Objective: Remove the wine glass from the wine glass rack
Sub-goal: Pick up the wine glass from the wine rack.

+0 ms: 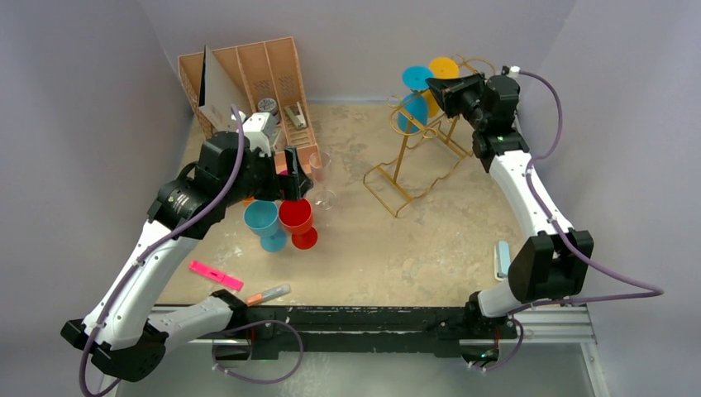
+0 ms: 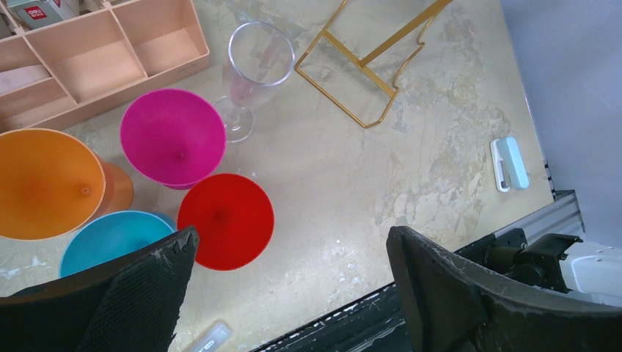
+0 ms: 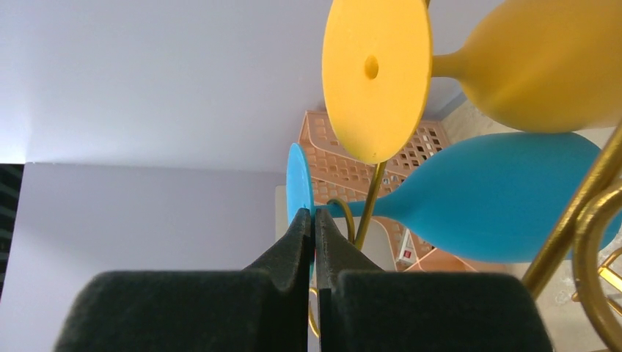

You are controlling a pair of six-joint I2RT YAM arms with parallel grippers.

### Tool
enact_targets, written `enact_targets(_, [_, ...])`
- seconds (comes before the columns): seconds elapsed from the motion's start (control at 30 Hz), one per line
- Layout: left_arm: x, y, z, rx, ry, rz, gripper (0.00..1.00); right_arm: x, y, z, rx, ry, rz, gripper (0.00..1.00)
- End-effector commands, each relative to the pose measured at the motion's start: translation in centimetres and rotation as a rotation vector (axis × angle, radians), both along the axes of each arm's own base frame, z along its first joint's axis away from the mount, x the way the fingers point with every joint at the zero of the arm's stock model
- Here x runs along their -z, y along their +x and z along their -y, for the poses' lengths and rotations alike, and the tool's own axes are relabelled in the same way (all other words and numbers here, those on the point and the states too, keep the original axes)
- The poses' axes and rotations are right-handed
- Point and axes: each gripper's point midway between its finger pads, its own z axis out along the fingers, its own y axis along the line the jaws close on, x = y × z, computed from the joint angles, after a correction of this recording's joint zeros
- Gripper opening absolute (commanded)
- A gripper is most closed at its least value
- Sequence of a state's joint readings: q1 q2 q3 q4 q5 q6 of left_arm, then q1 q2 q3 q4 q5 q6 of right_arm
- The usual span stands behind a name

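Counter [image 1: 397,248]: beige and mottled, closed in by pale lilac walls.
Organiser [image 1: 248,78]: tan and slotted, at the far-left corner of the counter.
Wine glass rack [image 1: 417,161]: gold wire, standing far right of centre with its wavy-edged base on the counter, well apart from the organiser.
Blue wine glass [image 3: 499,198]: on the rack, hanging from a looped arm with its bowl down and its round foot on top.
Yellow wine glass [image 3: 543,66]: hanging the same way, just beside the blue wine glass.
Standing cluster: an orange glass [image 2: 44,183], a pink glass [image 2: 172,136], a red glass [image 2: 225,220] and a teal glass [image 2: 110,238], all upright left of centre with their rims close together.
Clear glass [image 2: 257,59]: upright, between the cluster and the rack's base.
Right pincer [image 3: 314,214]: raised at the top of the rack, fingers drawn to a thin slit and clenched on the rim of the blue wine glass's foot.
Left pincer [image 2: 293,233]: released, fingers wide apart with nothing between them, hovering above the red glass and the teal glass.
Pink marker [image 1: 215,275]: lying near the front-left edge.
Orange-tipped marker [image 1: 269,293]: just beside the pink marker, nearer the front rail.
Pale blue case [image 2: 508,163]: small, lying near the counter's right edge.
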State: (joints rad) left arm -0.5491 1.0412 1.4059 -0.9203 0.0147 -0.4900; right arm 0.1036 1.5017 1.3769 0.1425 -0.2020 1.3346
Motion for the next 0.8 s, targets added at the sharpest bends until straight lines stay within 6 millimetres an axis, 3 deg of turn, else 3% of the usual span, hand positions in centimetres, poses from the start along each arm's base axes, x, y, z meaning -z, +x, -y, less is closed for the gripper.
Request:
enact_targets(0.0, [-1.4,0.4,0.3,-0.007,-0.050,0.041,0.99,-4.4,-0.9,0.3,0.009,0.041,0.125,0.00])
enact_targets(0.77, [-1.3,0.3,0.7,0.001,-0.068,0.035,0.99,-5.4,-2.9,-0.1,-0.011,-0.007,0.128,0.00])
